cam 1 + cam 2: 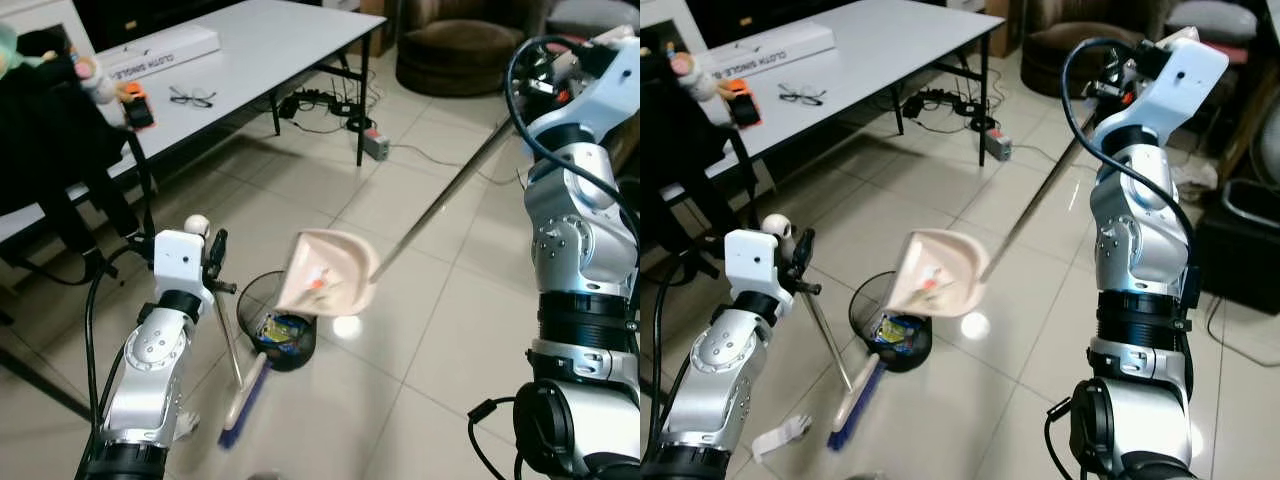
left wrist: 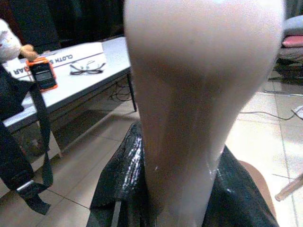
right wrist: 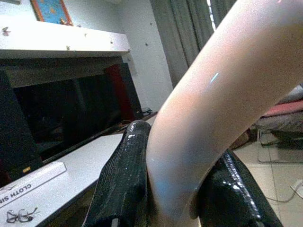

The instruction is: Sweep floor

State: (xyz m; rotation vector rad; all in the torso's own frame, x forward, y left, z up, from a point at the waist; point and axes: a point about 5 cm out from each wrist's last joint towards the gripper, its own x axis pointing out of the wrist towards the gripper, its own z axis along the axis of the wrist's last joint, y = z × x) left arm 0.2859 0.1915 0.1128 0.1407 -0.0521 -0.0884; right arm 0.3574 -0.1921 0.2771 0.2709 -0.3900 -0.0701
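Above the bin, right pincer clenched on raised dustpan, left pincer clasping broom.

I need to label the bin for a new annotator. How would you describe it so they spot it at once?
Start at the long white table, then look down across the pale tiled floor toward the robot. The small round black wire-mesh bin stands there, under the tilted beige dustpan and beside the blue-bristled broom head; it alone holds colourful wrappers.
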